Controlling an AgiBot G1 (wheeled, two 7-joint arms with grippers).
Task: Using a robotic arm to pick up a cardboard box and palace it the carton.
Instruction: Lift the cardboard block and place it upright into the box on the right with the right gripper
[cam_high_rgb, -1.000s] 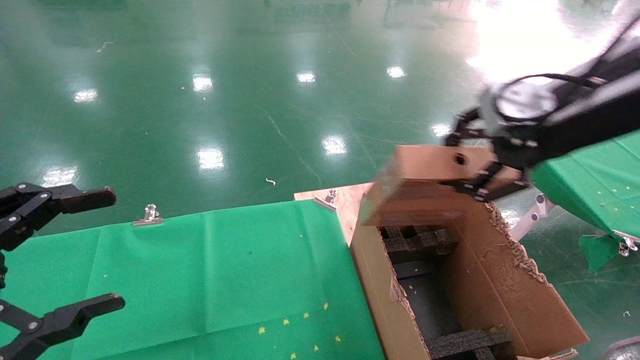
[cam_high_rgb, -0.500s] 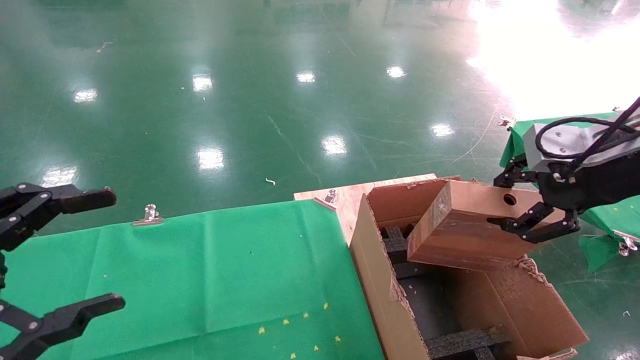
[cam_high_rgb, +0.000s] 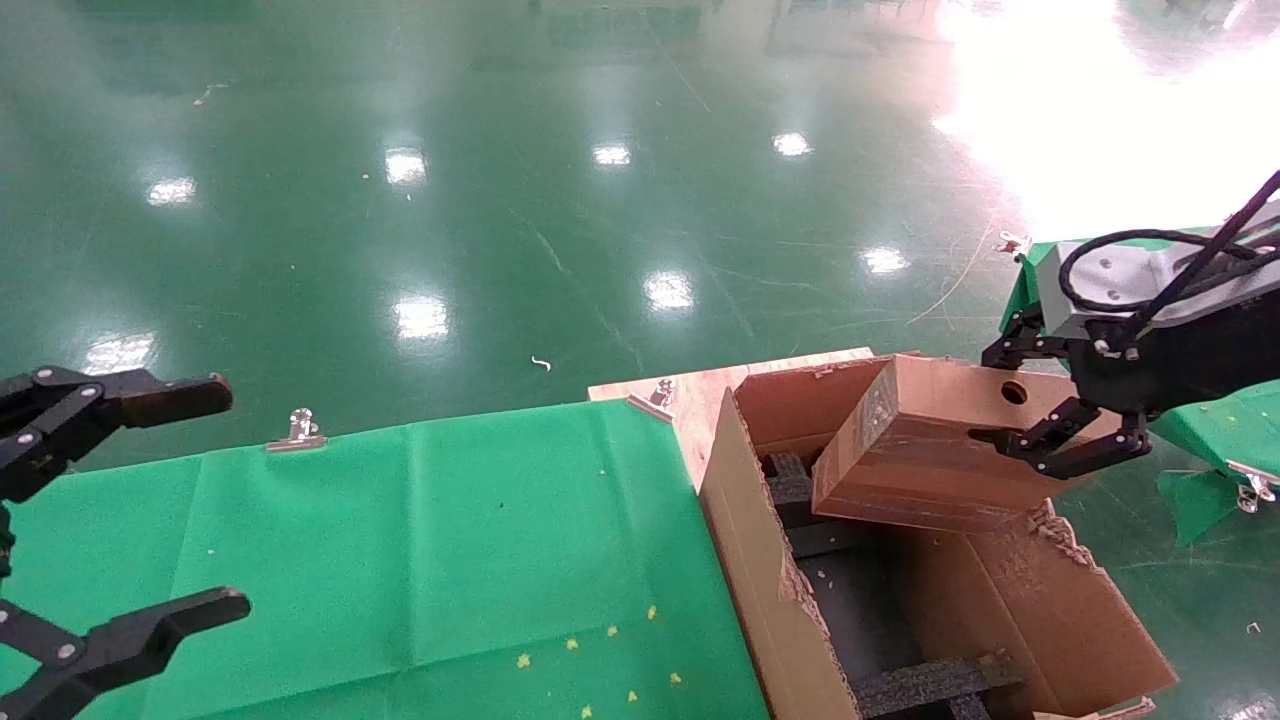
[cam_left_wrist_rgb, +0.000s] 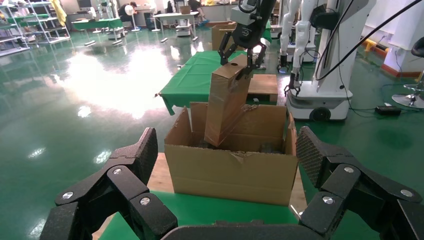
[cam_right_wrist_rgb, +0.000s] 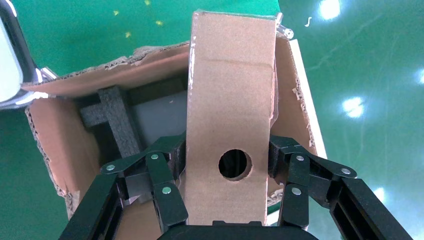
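My right gripper (cam_high_rgb: 992, 396) is shut on the small cardboard box (cam_high_rgb: 920, 450), its fingers (cam_right_wrist_rgb: 167, 185) pressing both sides near the round hole (cam_right_wrist_rgb: 235, 164). The box hangs tilted over the far end of the large ragged-edged carton (cam_high_rgb: 760, 560), its lower end dipping into the opening above a black foam block (cam_high_rgb: 790, 480). The left wrist view shows the box (cam_left_wrist_rgb: 227, 105) leaning into the carton (cam_left_wrist_rgb: 230, 170) under the right gripper (cam_left_wrist_rgb: 242, 55). My left gripper (cam_high_rgb: 215, 497) is open and empty at the left edge of the green table.
A green cloth (cam_high_rgb: 400, 540) held by metal clips (cam_high_rgb: 298, 430) covers the table left of the carton. A wooden board (cam_high_rgb: 700, 395) lies at the carton's far left corner. A second green-covered table (cam_high_rgb: 1210, 420) stands at the right. More foam (cam_high_rgb: 930, 685) lies in the carton's near end.
My right gripper carried the box rightwards and down from above the carton's far wall into its opening; over the last half second it barely shifted. The left arm has not moved.
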